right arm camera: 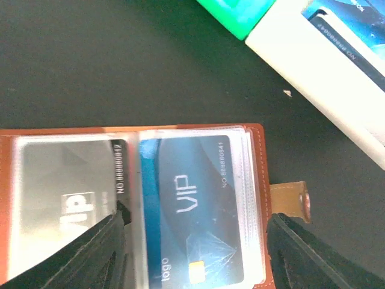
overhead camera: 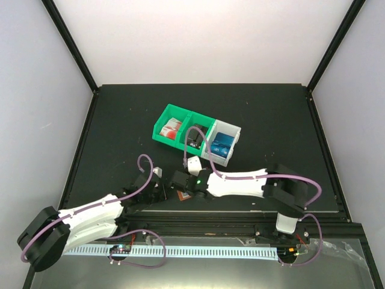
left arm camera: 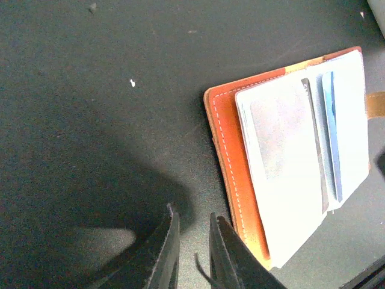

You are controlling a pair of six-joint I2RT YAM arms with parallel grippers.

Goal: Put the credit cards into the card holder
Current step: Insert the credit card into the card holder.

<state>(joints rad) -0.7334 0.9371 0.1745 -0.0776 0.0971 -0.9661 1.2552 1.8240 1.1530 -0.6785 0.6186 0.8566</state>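
While your right gripper (right arm camera: 197,221) stands spread astride the blue card (right arm camera: 192,205), push that card fully home before lifting; your left gripper (left arm camera: 192,212), pinched nearly closed on nothing, sits just beside the open holder (left arm camera: 224,144) on the table (left arm camera: 90,90), so pin it flat.
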